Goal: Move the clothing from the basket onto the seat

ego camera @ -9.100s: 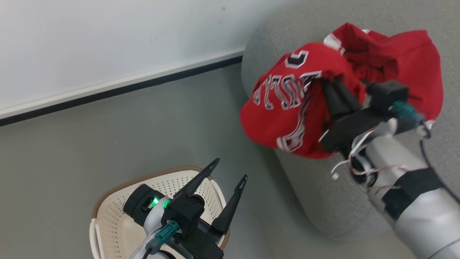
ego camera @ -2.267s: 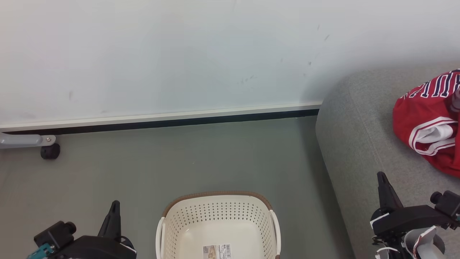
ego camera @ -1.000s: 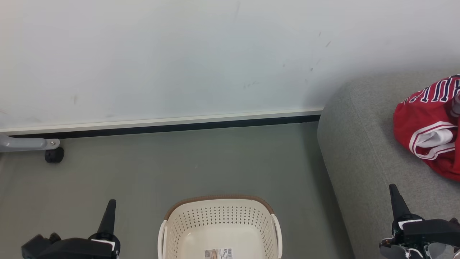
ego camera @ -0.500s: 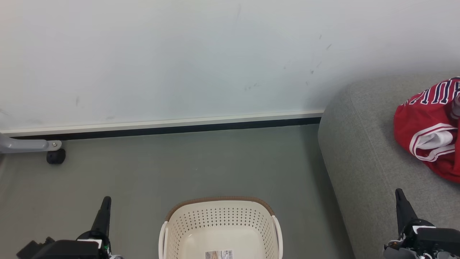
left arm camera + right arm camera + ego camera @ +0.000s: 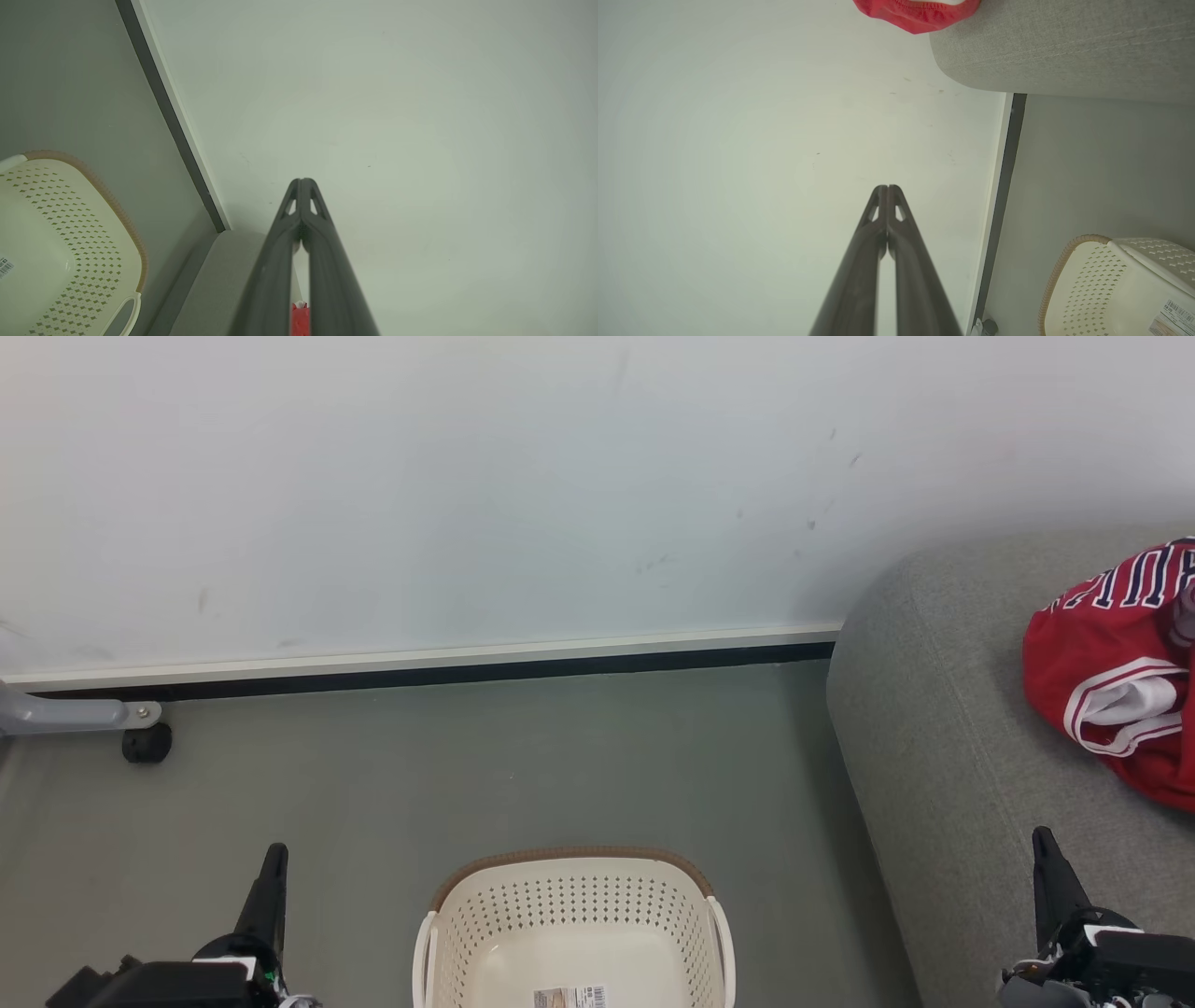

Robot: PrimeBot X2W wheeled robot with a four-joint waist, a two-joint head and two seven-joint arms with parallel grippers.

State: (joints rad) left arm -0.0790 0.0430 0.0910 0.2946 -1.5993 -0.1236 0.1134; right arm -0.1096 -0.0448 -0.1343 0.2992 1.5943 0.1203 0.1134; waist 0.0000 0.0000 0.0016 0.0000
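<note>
grey floor (image 5: 467, 784) and white wall (image 5: 467, 476) surround a cream basket (image 5: 569, 896) standing beside the seat (image 5: 934, 756).
red clothing (image 5: 1102, 700) lies heaped on the grey seat, well apart from the basket; left fingers (image 5: 269, 896) and right fingers (image 5: 1050, 877) flank the basket, each pair pressed together.

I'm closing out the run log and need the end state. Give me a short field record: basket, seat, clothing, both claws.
source: cream-white perforated plastic laundry basket, on the floor; no clothing in the visible part; barcode sticker inside
destination: large grey woven-fabric sofa, to the basket's right
clothing: bright red thin-fabric jersey with white striped trim, crumpled on the sofa
left claw: shut, empty
right claw: shut, empty
status: looks complete
</note>
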